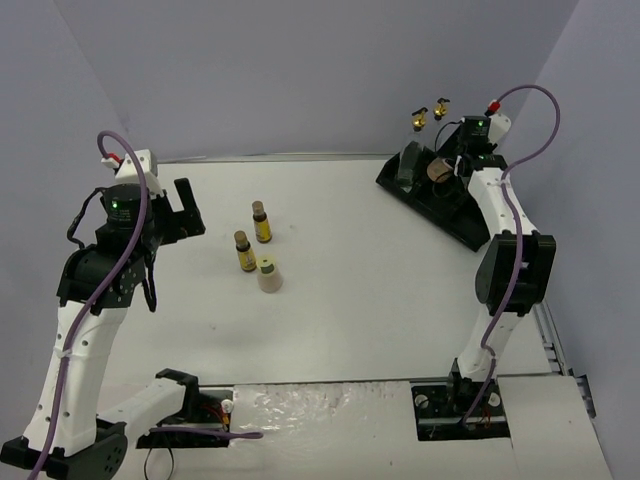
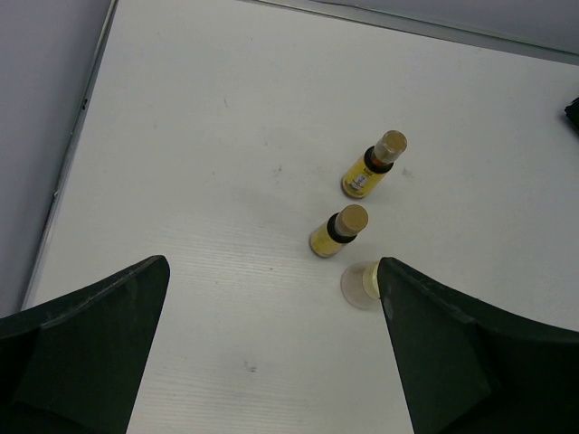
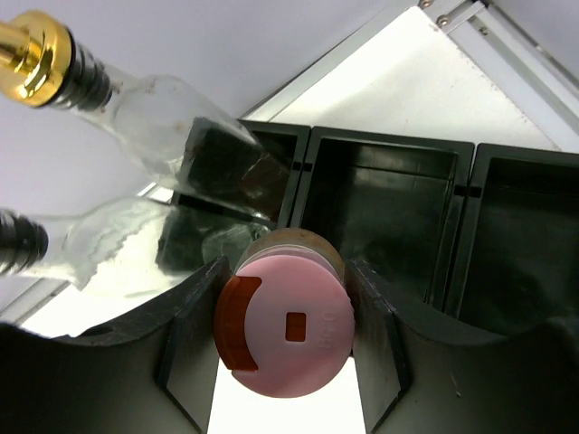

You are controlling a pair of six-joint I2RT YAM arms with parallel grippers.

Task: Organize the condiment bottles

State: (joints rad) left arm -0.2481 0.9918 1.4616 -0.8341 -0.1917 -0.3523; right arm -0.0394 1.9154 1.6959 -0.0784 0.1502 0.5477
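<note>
My right gripper is shut on the pink-capped bottle, with one jaw on each side of its cap, at the near edge of the black tray. Two clear glass bottles with gold-black spouts stand in the tray's end compartment just beyond it; they also show in the top view. Two amber brown-capped bottles and the cream-capped bottle stand mid-table. My left gripper is open and empty above the table, with those three bottles ahead to its right.
The black compartmented tray lies diagonally at the back right near the wall. Two of its compartments in the right wrist view hold nothing. The table's left edge rail runs beside the left gripper.
</note>
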